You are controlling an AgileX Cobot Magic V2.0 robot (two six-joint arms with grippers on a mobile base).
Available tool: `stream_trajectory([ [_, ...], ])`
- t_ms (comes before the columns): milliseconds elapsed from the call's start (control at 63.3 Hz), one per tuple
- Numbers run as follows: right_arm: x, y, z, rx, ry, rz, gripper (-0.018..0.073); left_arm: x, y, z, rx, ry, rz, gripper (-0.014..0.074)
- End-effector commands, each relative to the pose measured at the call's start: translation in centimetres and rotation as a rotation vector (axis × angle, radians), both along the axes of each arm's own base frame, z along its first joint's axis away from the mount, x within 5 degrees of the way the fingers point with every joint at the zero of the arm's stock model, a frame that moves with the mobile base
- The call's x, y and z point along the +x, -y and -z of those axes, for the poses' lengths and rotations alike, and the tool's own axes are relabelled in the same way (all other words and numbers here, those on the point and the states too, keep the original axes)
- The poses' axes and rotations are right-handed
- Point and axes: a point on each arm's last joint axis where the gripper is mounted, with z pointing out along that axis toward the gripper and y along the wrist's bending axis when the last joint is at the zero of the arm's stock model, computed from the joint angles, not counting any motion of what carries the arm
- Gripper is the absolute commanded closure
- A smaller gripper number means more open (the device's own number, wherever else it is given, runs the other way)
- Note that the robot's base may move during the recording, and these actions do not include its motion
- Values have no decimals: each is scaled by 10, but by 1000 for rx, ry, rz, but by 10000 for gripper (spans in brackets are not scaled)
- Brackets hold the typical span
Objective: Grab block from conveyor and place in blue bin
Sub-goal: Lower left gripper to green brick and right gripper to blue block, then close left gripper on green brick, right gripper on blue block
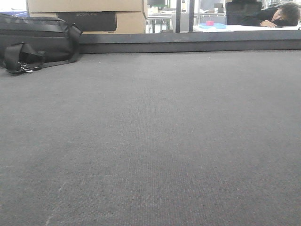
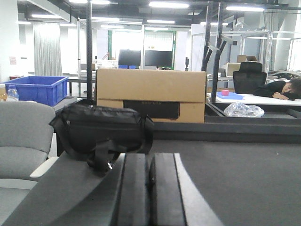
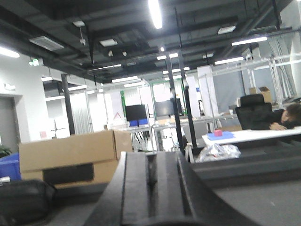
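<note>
Since the front view sits low on the belt, conveyor (image 1: 150, 141) fills it, rail (image 1: 188, 44) along the far edge; black bag (image 1: 33, 40) lies on the belt far left, cardboard box (image 1: 127, 19) behind it. Left wrist: left gripper (image 2: 149, 188) level, low over belt, fingers (image 2: 164, 193) pressed together, holding nothing; bag and box dead ahead, blue bin (image 2: 35, 89) far left beyond grey chair (image 2: 23, 136). Right wrist: right gripper (image 3: 150, 188) pitched up, blurred; fingers close, can't tell if fully closed. Bin cut off at left edge.
</note>
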Motion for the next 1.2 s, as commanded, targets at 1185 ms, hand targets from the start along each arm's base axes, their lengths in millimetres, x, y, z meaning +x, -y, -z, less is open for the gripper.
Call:
stream_trajectory([
  [1185,229,-27,25,-340,-1609,-133,719,207,-2,-35,-76,-1111,-10,707],
])
